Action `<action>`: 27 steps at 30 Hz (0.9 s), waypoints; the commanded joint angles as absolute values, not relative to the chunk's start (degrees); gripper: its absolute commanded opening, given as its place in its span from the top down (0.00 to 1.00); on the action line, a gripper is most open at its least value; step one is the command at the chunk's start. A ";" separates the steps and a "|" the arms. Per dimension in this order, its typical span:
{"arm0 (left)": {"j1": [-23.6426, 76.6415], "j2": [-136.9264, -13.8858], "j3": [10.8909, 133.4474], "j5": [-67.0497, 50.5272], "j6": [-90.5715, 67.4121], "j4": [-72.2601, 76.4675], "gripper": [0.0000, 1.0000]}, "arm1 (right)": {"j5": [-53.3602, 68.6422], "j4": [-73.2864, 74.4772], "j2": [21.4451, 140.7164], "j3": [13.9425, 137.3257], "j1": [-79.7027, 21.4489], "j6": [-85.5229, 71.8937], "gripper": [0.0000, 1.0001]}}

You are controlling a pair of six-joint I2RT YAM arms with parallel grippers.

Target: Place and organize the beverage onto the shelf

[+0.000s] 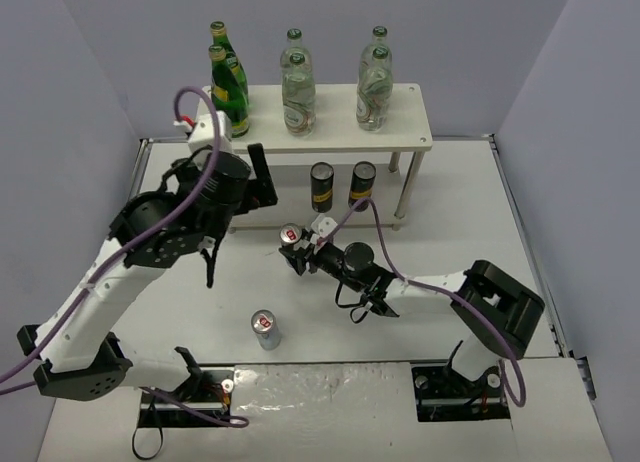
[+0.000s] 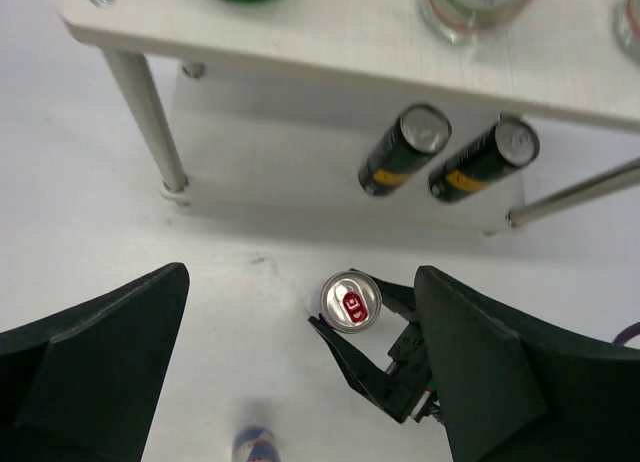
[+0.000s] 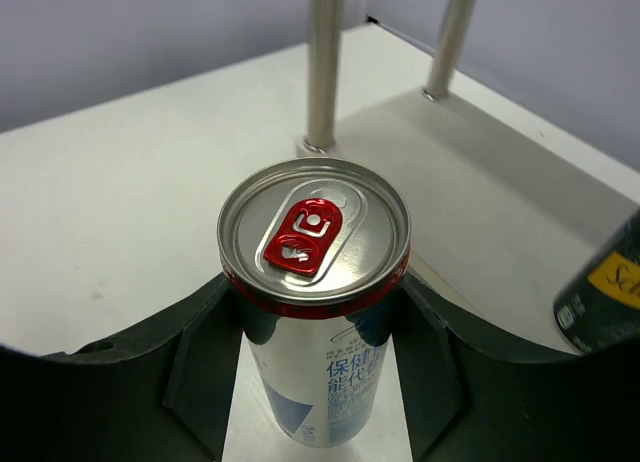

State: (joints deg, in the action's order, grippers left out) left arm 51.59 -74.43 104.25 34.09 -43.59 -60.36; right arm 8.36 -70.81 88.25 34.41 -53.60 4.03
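Shelf [image 1: 410,132] stands along the far edge of the surface [image 1: 450,212]. On the top board, two dark-green bottles [image 1: 228,87] sit one behind the other at the left end. Four clear bottles [image 1: 298,92] stand in two front-back pairs, one at the middle and one toward the right end. Two black cans [image 1: 321,185] stand upright side by side on the lower tier, right of its middle. The right end effector [image 1: 297,250] reaches in from the right near corner to the middle of the surface. Its fingers [image 3: 205,352] are pressed on opposite sides of an upright silver-blue-red can [image 3: 318,282], red tab up, in front of the shelf. Whether the can's base touches the surface cannot be told. The left end effector [image 2: 300,312] hangs above the left front of the shelf. Its fingers are spread wide with nothing between them, and it looks down on the held can. A second silver can [image 1: 266,329] stands alone and upright near the near edge, left of centre, well apart from both end effectors.
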 commanded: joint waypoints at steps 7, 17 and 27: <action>50.01 -63.84 102.33 46.76 -31.64 -63.03 0.06 | -11.42 -86.67 96.67 46.49 -52.91 4.22 1.00; 50.01 -44.13 65.49 41.22 -28.91 -51.77 0.06 | -13.71 -86.75 105.11 56.94 -51.42 6.33 1.00; 50.10 -38.32 62.49 39.29 -28.04 -50.62 0.06 | -19.25 -90.70 118.47 67.32 -49.14 7.83 1.00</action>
State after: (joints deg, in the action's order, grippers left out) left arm 50.13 -39.13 60.45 39.20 -29.04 -52.38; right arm -16.16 -72.16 117.73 63.88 -50.26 6.76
